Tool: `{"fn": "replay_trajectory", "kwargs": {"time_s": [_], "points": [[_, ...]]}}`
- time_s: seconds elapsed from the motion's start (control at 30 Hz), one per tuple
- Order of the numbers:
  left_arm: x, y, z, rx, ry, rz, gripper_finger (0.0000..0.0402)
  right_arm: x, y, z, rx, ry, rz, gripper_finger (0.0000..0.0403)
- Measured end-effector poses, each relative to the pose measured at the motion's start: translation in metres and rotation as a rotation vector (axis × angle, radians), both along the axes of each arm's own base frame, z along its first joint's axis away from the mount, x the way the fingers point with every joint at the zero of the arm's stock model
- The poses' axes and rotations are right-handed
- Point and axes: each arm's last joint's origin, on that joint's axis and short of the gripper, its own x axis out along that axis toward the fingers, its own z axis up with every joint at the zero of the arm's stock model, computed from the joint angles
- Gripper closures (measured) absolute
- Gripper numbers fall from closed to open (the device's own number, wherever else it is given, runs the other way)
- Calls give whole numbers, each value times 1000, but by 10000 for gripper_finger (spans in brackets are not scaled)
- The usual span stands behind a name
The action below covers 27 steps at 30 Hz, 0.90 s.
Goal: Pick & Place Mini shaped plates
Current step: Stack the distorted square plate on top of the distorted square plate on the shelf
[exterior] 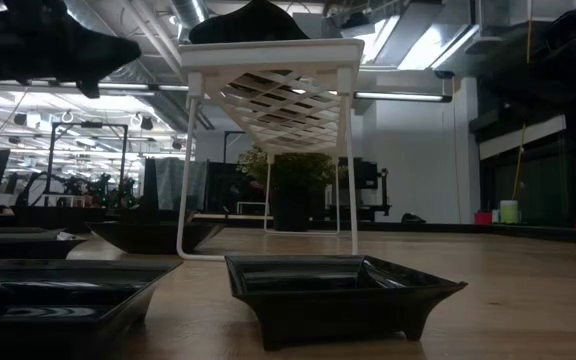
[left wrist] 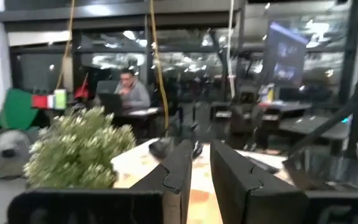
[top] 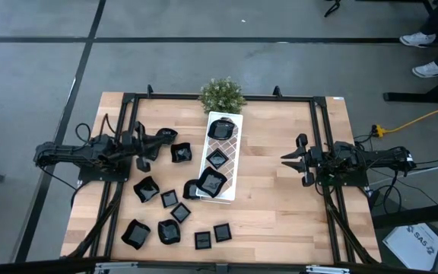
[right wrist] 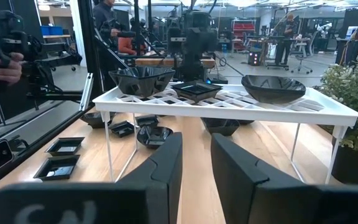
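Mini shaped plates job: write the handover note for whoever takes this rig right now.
Left end effector: over the left of the table, high above the black plates. It grips no plate.
Right end effector: open, empty, parked on the right, facing the white tray.
Done: three plates on the tray, if the tray is the target.
Left: roughly nine loose plates on the table, mostly left of the tray.

wooden table (top: 280,198), black dishes (top: 172,217), white tray (top: 225,156), plant (top: 221,94)
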Motion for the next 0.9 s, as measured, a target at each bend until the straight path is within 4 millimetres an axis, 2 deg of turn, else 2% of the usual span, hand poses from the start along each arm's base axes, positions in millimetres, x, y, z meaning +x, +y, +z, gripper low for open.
{"fn": "replay_trajectory", "kwargs": {"time_s": [0.13,0.23,0.6,0.9], "points": [[3,-3,-2,40,35,-57,350,0,0,0,0,0,0,318],[6,-3,-2,10,149,-42,351,0,0,0,0,0,0,318],[28,-6,37,62,520,63,352,0,0,0,0,0,0,318],[44,-22,56,-103,816,-144,352,0,0,0,0,0,0,318]]}}
